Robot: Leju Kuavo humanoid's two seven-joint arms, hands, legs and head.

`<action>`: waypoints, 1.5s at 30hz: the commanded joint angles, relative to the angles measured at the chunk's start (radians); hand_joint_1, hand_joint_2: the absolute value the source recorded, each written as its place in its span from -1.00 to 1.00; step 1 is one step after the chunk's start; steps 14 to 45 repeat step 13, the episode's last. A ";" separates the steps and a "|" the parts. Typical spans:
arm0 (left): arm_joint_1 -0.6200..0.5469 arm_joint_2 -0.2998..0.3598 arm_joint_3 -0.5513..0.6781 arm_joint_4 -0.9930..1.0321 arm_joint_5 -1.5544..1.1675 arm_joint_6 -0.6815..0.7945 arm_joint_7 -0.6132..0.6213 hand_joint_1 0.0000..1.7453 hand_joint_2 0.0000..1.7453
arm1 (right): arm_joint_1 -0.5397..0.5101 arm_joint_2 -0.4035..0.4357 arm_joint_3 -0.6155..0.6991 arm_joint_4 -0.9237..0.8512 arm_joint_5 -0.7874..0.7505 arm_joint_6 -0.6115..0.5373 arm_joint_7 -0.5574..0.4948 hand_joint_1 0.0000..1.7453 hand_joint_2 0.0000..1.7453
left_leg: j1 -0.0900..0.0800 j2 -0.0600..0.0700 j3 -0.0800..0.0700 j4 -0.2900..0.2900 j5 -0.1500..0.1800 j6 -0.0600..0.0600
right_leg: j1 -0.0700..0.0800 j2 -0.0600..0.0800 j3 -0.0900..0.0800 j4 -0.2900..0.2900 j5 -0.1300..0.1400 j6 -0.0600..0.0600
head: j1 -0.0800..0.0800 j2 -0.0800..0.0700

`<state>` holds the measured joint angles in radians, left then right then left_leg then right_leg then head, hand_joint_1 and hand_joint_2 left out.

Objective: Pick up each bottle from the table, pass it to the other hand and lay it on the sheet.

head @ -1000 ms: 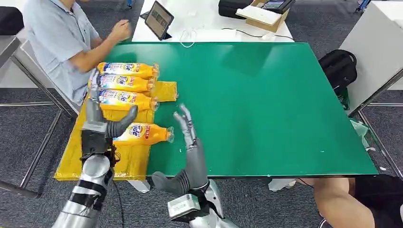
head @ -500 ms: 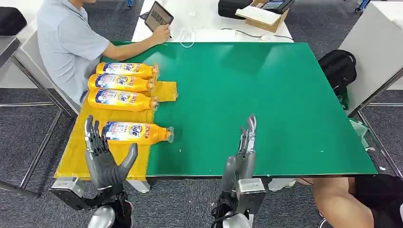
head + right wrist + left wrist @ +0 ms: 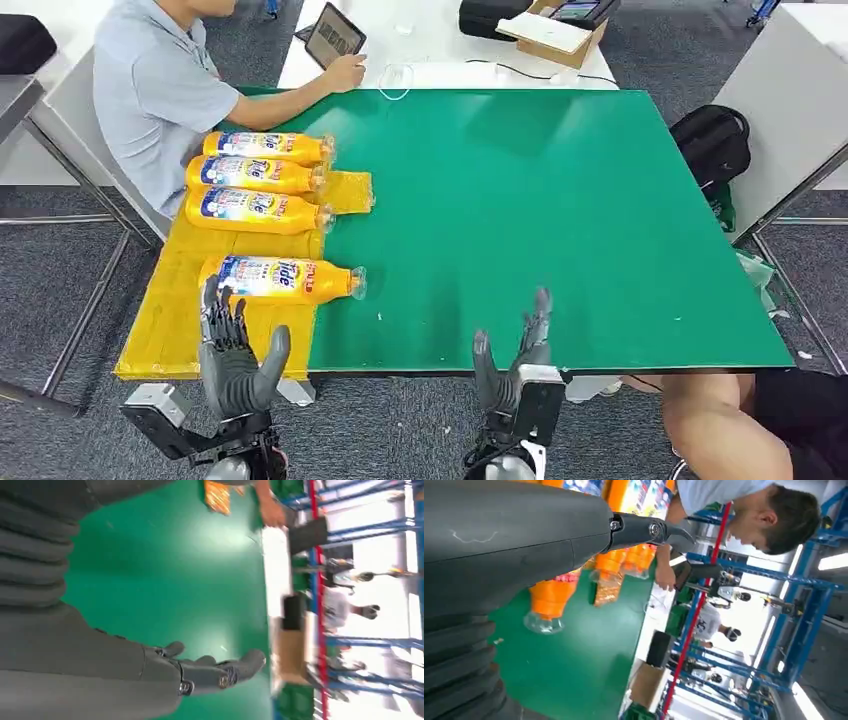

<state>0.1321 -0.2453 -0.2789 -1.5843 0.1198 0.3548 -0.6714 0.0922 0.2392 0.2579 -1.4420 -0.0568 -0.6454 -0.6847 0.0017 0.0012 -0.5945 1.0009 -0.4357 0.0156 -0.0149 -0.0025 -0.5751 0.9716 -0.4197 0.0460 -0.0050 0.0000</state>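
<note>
The left robot hand [image 3: 236, 357] stood upright at the near edge of the worktop [image 3: 560, 220], fingers spread and thumb out to the side, holding nothing; it hung over the near part of the yellow sheet [image 3: 170, 310], just short of the nearest bottle [image 3: 280, 279]. The right robot hand [image 3: 512, 362] was likewise raised at the near edge, fingers apart and empty, over bare green surface and well apart from any bottle. That nearest bottle lay on its side on the sheet with its clear cap end reaching out over the green. Beyond it three more bottles [image 3: 258, 176] lay side by side on the sheet, touching one another, caps pointing the same way. At the far left corner a person [image 3: 160, 95] in a grey shirt sat beside the worktop, one hand on a tablet [image 3: 333, 40] propped on the white table behind. A cardboard box [image 3: 560, 30] rested further along that white table, and a black backpack [image 3: 712, 145] sat on the floor off the right side
</note>
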 commanded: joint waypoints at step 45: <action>-0.084 0.006 0.038 0.144 0.072 0.014 0.162 -1.00 -1.00 | -0.080 0.012 -0.071 0.127 0.039 0.058 0.138 -1.00 -1.00 | 0.001 0.001 0.004 -0.001 -0.001 -0.001 | 0.001 0.001 0.005 -0.001 0.000 -0.002 | 0.000 0.000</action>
